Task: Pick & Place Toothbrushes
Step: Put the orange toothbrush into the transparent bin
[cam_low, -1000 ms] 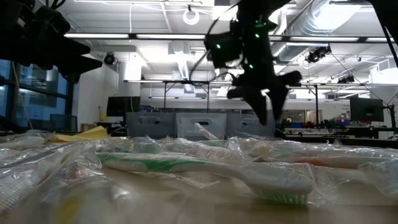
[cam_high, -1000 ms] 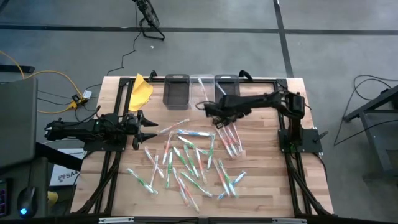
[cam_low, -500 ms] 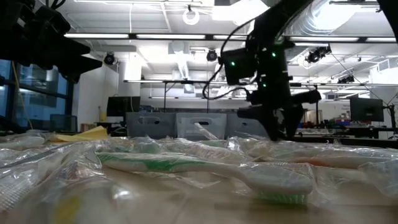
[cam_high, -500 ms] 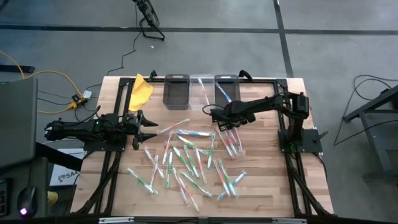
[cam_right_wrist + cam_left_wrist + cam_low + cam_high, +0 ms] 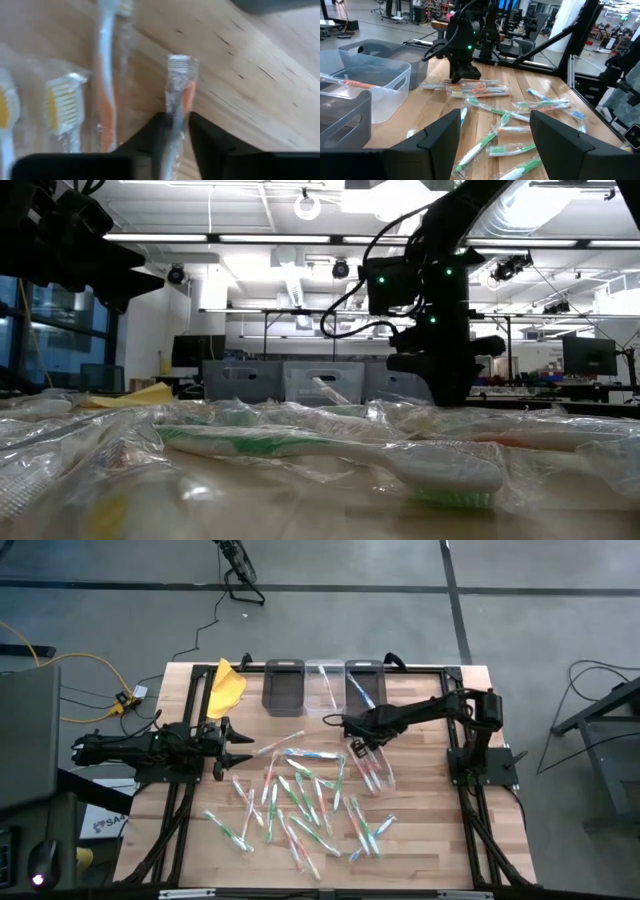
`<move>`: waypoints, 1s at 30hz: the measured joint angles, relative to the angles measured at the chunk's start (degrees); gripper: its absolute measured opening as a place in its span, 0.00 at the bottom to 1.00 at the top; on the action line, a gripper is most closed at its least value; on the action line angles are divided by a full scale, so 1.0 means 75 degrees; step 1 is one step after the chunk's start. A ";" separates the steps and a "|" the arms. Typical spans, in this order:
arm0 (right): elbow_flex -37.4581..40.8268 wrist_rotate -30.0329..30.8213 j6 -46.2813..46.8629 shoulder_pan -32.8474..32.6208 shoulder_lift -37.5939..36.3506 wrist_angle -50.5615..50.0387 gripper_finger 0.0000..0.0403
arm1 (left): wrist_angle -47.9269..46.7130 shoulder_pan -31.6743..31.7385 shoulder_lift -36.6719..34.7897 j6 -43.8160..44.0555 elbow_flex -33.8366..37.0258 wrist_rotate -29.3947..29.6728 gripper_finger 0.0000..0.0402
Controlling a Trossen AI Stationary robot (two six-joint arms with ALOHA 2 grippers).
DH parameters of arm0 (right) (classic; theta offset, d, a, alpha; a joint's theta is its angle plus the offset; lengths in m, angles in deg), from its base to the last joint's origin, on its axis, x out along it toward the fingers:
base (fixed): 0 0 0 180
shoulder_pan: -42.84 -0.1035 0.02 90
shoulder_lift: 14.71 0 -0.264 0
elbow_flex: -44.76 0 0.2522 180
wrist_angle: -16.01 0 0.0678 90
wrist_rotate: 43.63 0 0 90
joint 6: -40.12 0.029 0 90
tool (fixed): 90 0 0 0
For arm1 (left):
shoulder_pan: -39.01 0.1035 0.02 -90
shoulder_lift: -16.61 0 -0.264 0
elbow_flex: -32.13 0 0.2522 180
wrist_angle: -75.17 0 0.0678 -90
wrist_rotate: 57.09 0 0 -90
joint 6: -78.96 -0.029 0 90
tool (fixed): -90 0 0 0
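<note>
Several wrapped toothbrushes (image 5: 300, 795), white with green, blue or orange-pink, lie scattered flat on the wooden table. A small group of orange-pink ones (image 5: 370, 768) lies toward the right. My right gripper (image 5: 355, 743) is down at the far end of this group and shut on one of them (image 5: 177, 75). The low view shows it (image 5: 447, 385) at table height. My left gripper (image 5: 238, 747) hovers open at the table's left side, above the pile's edge, touching nothing. My right gripper pinches one wrapped orange-and-white toothbrush between its two fingers (image 5: 152, 132), close to one end of it (image 5: 176, 107). The fingers come from above, pointing down, one on each long side. The toothbrush still lies flat on the table in its clear wrapper.
Three small bins stand along the far edge: a dark one (image 5: 283, 687), a clear one (image 5: 325, 690) and a dark one (image 5: 365, 680) with a blue toothbrush in it. A yellow cloth (image 5: 228, 685) lies at the far left corner. Another orange toothbrush (image 5: 106, 100) lies right beside the held one.
My right gripper has moved down onto the orange-pink toothbrushes. In the low view its fingers were spread half a second ago and now stand together at table height. The left arm has kept still.
</note>
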 joint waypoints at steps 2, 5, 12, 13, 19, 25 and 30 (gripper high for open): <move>0.0006 0.0068 -0.0467 0.0032 -0.0016 0.0055 0.08 | 0.0000 0.0000 0.0001 0.0002 0.0000 0.0000 0.58; 0.0047 0.0701 -0.1006 0.0026 -0.0169 0.0107 0.04 | 0.0000 0.0000 0.0002 0.0002 0.0000 0.0000 0.58; -0.0046 0.1273 -0.1630 0.0106 -0.1472 0.0417 0.03 | 0.0000 0.0000 0.0000 0.0001 0.0000 0.0000 0.58; -0.0058 0.1258 -0.1780 0.0106 -0.1671 0.0514 0.03 | 0.0000 0.0000 0.0000 0.0002 0.0000 0.0000 0.58; -0.0419 0.1021 -0.2920 0.0196 -0.2558 0.2010 0.03 | 0.0000 0.0000 0.0003 0.0000 0.0000 0.0000 0.58; -0.1166 -0.0047 -0.4031 0.0582 -0.2335 0.3871 0.03 | 0.0000 0.0000 0.0001 0.0002 0.0000 0.0000 0.58; -0.2196 -0.1087 -0.4383 0.1438 -0.1402 0.4105 0.03 | 0.0000 0.0000 0.0000 0.0001 0.0000 0.0000 0.58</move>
